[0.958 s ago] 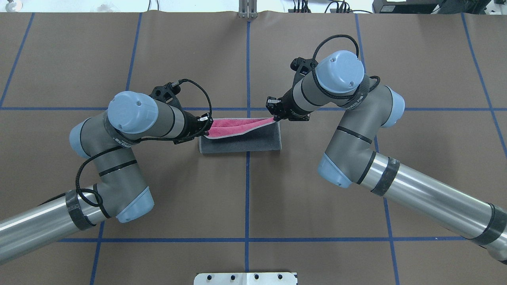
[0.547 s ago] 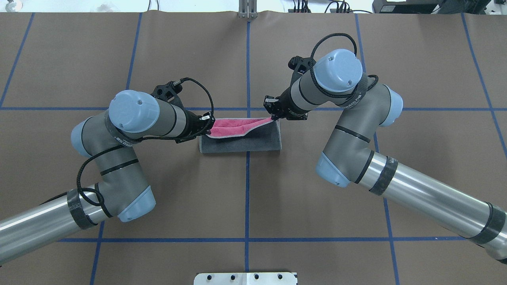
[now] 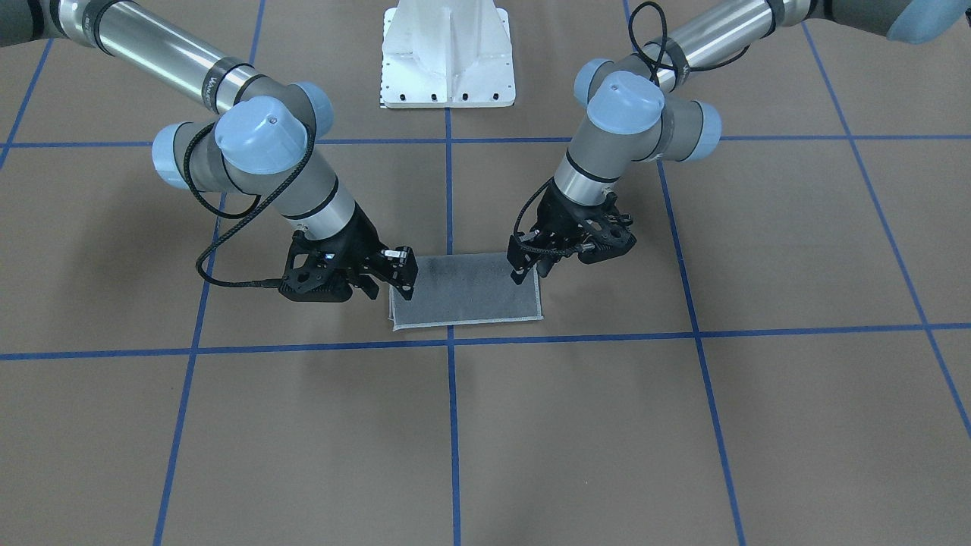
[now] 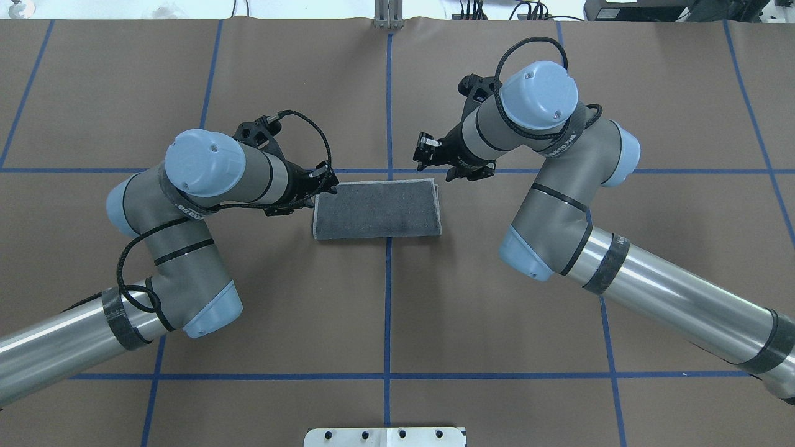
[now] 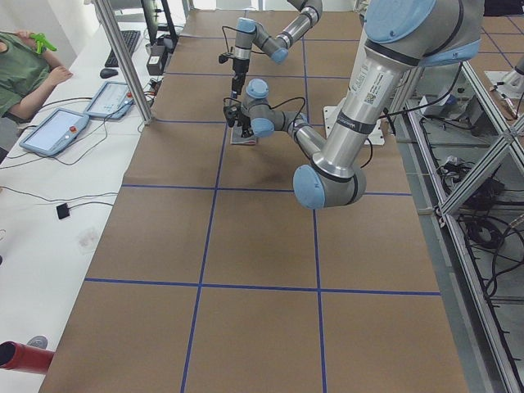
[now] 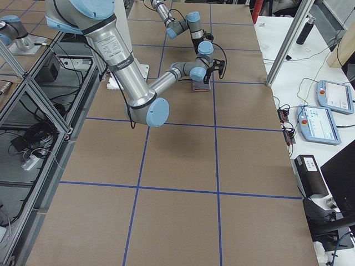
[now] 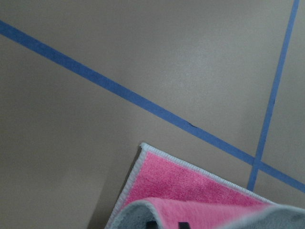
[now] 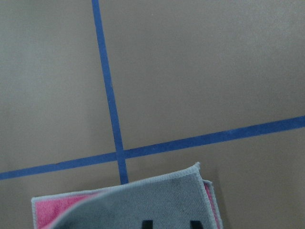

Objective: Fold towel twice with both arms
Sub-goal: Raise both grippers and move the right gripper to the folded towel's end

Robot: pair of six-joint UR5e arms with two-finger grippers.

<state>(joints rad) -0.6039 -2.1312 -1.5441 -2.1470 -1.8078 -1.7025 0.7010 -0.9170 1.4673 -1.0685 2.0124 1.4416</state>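
Left gripper (image 4: 326, 186) and right gripper (image 4: 435, 169) are seen parted over the far corners of the towel (image 4: 377, 211); limp, light cloth is judged best pinched at one long edge's corners.

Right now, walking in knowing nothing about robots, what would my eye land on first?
Two big silver arms with pale blue caps, the left arm and the right arm, lean in from opposite sides of the brown table. Both reach to the far corners of a small grey towel, folded flat at the centre across a blue tape line. The wrist views show bright pink inside the fold.
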